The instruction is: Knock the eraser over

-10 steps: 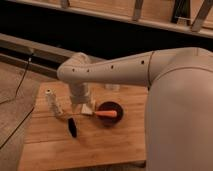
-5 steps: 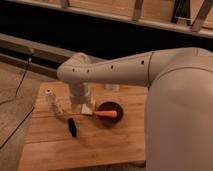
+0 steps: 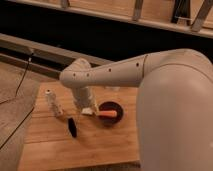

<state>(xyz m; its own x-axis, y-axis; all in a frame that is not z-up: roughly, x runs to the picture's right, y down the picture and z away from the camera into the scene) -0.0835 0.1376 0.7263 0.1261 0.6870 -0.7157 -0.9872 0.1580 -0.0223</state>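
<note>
1 arm (image 3: 110, 75), white and perforated, reaches in from the right of the camera view and bends downward over the wooden table (image 3: 105, 147); the gripper (image 3: 86, 106) hangs at its lower end, low over the table's middle, just left of the dark bowl (image 3: 111, 114); whether the gripper is apart or together cannot be told, as the wrist housing hides its tip; nothing is seen clamped in it. The eraser (image 3: 73, 127) shows as 1 narrow black sliver, slanted, on the table in front of the gripper and slightly to its left; a strip of bare wood separates the 2, so no contact; whether the eraser stands on edge or lies flat cannot be told. 1 small white bottle (image 3: 52, 102) stands upright near the table's left side, apart from both eraser and gripper; the eraser sits between bottle and bowl, nearer the camera than either. The bowl holds 1 orange item (image 3: 108, 114) lying across it. 1 dark cable (image 3: 21, 80) trails over the floor at left.
</note>
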